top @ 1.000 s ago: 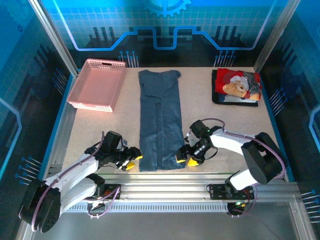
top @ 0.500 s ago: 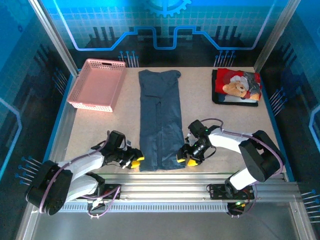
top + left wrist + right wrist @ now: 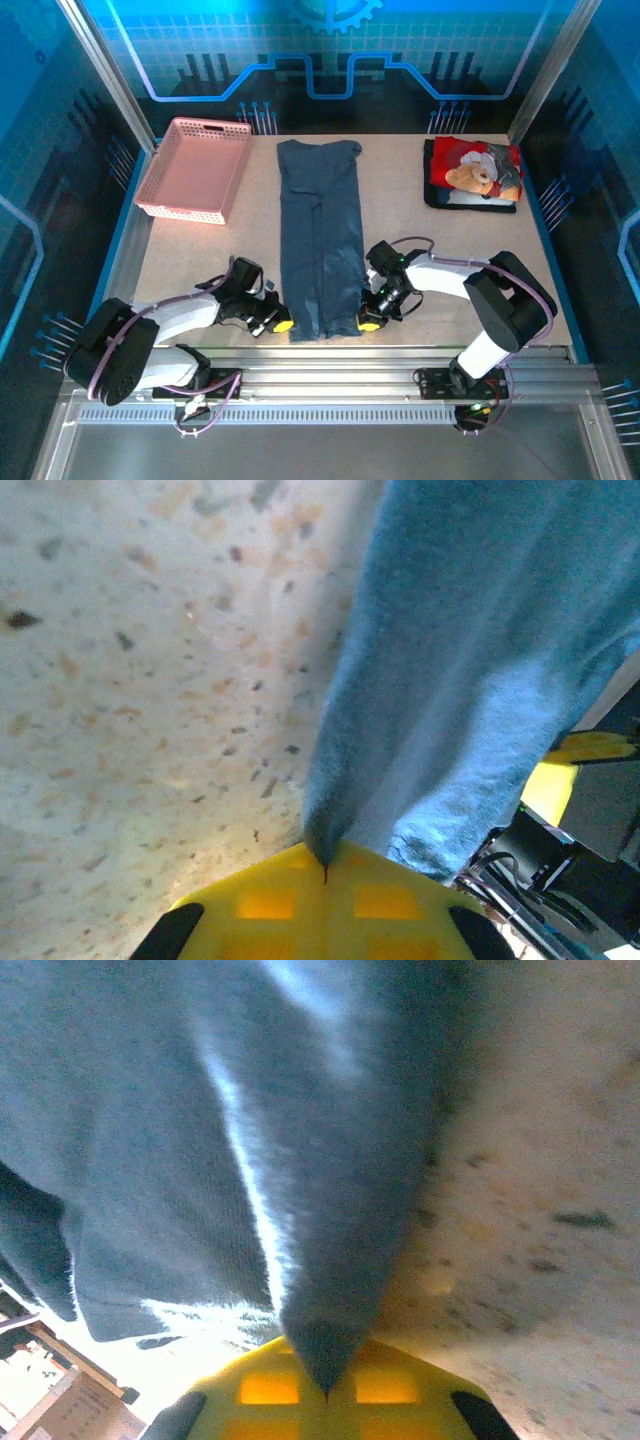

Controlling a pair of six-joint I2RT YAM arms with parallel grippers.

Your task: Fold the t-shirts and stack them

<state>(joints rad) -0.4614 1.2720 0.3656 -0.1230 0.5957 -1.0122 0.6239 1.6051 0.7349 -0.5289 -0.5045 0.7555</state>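
The blue shirt (image 3: pixel 320 240) lies flat mid-worktop (image 3: pixel 430 260) as a narrow strip, its sides folded in. Its long axis runs 12 to 6, with the neck at the 12 o'clock end and the hem at the 6 o'clock end near the arm bases.

The left fingers (image 3: pixel 283 325) are clamped on the hem's 7 o'clock corner. In the left wrist view the yellow tips (image 3: pixel 322 880) meet on a pinch of the cloth (image 3: pixel 470 680). The right fingers (image 3: pixel 369 324) are clamped on the 5 o'clock corner, and in the right wrist view a point of cloth (image 3: pixel 250 1110) is nipped between them (image 3: pixel 326 1388).

The bear shirt (image 3: pixel 473 175) sits folded at 2 o'clock, well apart from the blue one. The basket (image 3: pixel 160 185) is at 10 o'clock.
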